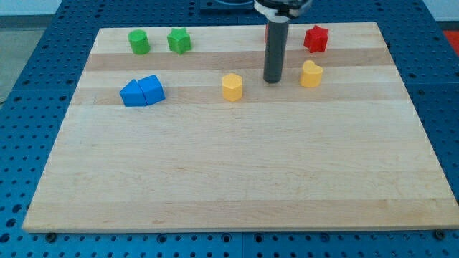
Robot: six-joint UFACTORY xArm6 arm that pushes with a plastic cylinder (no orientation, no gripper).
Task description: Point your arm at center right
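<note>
1. Standing on the far part of the wooden board, my tip sits between the yellow hexagonal block on its left and the yellow rounded block just to its right. It is a bare rod with nothing to spread or pinch, and it touches no block.
2. The goal, the board's centre right, is open wood nearer and to the right of my tip, well apart from every block.
3. Sweeping straight right would likely strike the yellow rounded block and shove it along; moving nearer first looks safer.
4. The red star block lies far right, and a red piece hides behind the rod; drifting farther risks nudging either.
5. The green cylinder, green star block and two touching blue blocks lie far left, out of danger.
6. Overshooting could carry my tip off the right edge.
</note>
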